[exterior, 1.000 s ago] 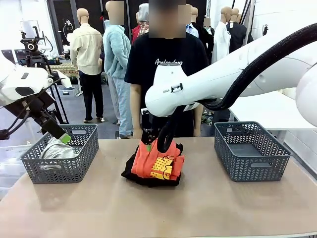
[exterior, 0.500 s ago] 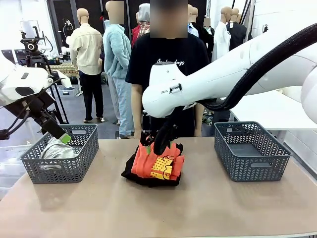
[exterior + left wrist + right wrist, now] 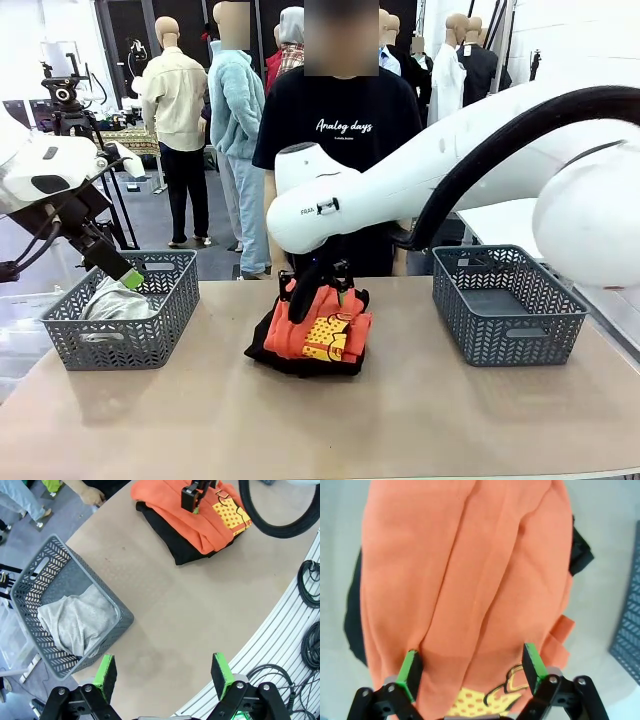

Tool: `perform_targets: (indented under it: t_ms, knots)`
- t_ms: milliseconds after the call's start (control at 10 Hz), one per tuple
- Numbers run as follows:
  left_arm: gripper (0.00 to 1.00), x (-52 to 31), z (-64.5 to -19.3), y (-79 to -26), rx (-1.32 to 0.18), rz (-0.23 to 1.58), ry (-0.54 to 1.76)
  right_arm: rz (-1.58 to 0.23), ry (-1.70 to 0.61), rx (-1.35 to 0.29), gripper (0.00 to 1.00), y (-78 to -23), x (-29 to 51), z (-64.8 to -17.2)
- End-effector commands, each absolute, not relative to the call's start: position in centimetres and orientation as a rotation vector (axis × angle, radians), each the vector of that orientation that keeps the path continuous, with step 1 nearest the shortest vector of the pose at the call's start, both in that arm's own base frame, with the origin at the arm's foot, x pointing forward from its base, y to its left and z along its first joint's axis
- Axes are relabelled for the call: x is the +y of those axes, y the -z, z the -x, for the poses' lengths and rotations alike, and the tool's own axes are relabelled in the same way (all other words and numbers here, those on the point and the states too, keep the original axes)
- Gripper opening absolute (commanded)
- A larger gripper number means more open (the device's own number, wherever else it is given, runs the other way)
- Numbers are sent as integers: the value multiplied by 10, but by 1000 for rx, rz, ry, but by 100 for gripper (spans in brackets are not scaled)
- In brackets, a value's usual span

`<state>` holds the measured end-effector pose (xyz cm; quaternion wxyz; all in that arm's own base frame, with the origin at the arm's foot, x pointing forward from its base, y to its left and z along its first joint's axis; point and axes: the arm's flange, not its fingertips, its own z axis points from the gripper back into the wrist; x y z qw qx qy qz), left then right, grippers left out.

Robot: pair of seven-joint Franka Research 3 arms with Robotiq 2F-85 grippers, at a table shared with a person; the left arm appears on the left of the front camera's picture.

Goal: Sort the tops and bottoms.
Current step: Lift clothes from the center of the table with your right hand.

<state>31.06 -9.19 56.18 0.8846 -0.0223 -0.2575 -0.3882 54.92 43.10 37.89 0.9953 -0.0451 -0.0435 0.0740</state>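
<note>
The bright orange top (image 3: pixel 320 325) with its yellow print lies on a black bottom (image 3: pixel 290 362) at the table's middle. My right gripper (image 3: pixel 318 288) is down on the far part of the orange top (image 3: pixel 470 570). It is open, its green pads (image 3: pixel 411 672) pressed into the cloth on either side of a ridge. Black bottom (image 3: pixel 352 615) shows at both sides beneath the top. My left gripper (image 3: pixel 128 276) hangs open and empty above the left basket (image 3: pixel 120 345), which holds the pale grey-white top (image 3: pixel 115 300). From the left wrist, that top (image 3: pixel 77 622) and the pile (image 3: pixel 172 542) both show.
An empty grey basket (image 3: pixel 505 310) stands at the right of the table. A person in a black T-shirt (image 3: pixel 340 120) stands at the far edge behind the pile. The table's front half is bare tan surface (image 3: pixel 320 420).
The right arm's wrist has swung to the left and the gripper has settled a little lower on the orange top. The left arm has not moved.
</note>
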Motion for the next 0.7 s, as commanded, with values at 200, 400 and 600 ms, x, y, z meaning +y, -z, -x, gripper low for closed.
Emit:
perform_targets:
  t_ms: [200,400,600]
  knots:
    - [98,-92,-308,-560,-532,42,812,58,-95,-74,100,-373,436,-561]
    - [98,-92,-308,-560,-532,42,812,74,-92,-66,92,-369,431,-566]
    - [98,-92,-308,-560,-532,42,812,76,-79,-69,66,-373,426,-567]
